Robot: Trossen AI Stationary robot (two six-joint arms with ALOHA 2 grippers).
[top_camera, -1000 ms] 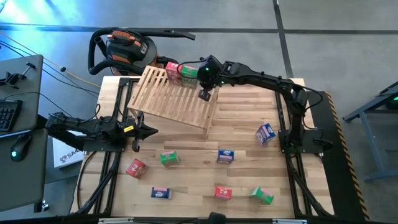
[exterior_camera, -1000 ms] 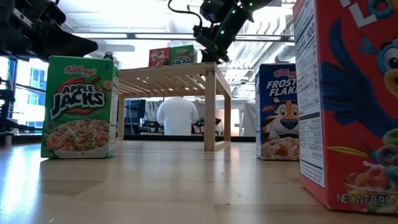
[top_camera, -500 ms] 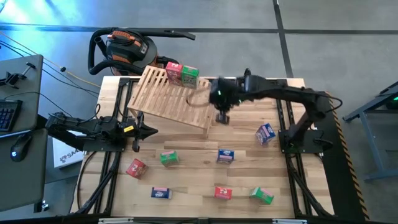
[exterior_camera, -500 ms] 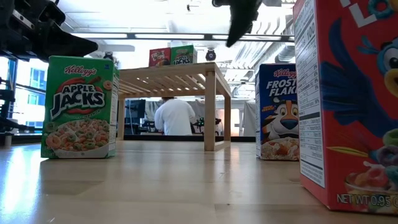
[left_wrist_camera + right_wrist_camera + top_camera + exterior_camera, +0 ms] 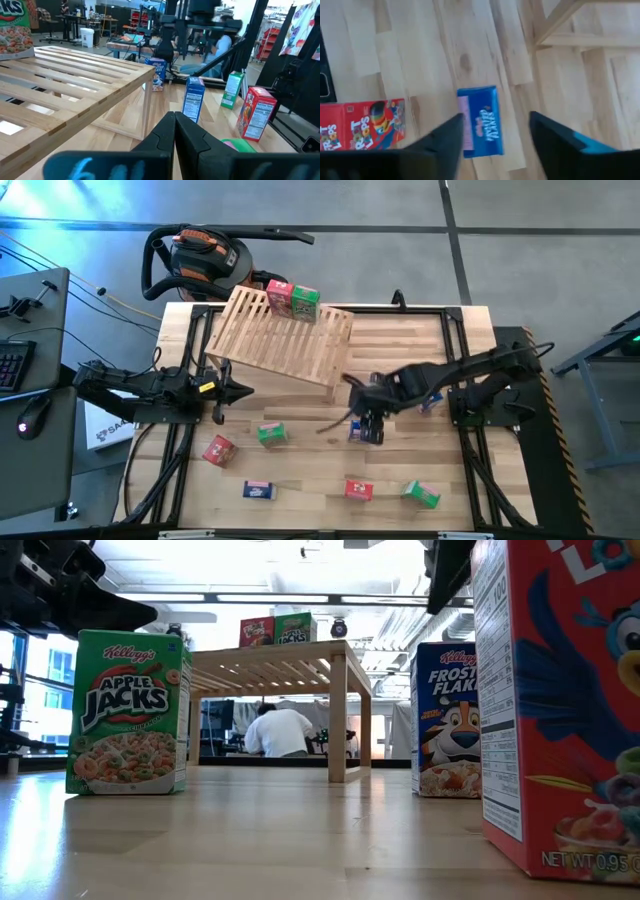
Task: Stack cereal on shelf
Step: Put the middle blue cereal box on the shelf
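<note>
From above, the right gripper [image 5: 366, 428] is seen well above the middle of the table, directly above a blue box [image 5: 358, 430] that stands just in front of the shelf [image 5: 285, 335]; two boxes, one red [image 5: 278, 295] and one green [image 5: 305, 304], are already placed on the shelf's far edge, while the other boxes are scattered on the table [image 5: 400, 350] nearer the front. The left gripper [image 5: 222, 391] is parked at the table's left side, beside the shelf. In the low view, the shelf [image 5: 280, 665] is seen standing on short legs with the two boxes on top, and a green box [image 5: 127, 712] and a blue-and-white box [image 5: 447, 720] are seen upright on the table; a person is visible in the room behind. In the left wrist view, the left fingers [image 5: 175, 135] are pressed together with nothing between them. In the right wrist view, the right fingers [image 5: 445, 140] are spread apart and hold nothing, with the blue box [image 5: 481, 121] standing upright on the table between and beyond them. The box is judged to be light, thin card, fairly stiff but easily dented and rather slick on its printed faces; it is best taken across its two broad faces near the middle, with gentle pressure, so that it is neither crushed nor allowed to pivot.
</note>
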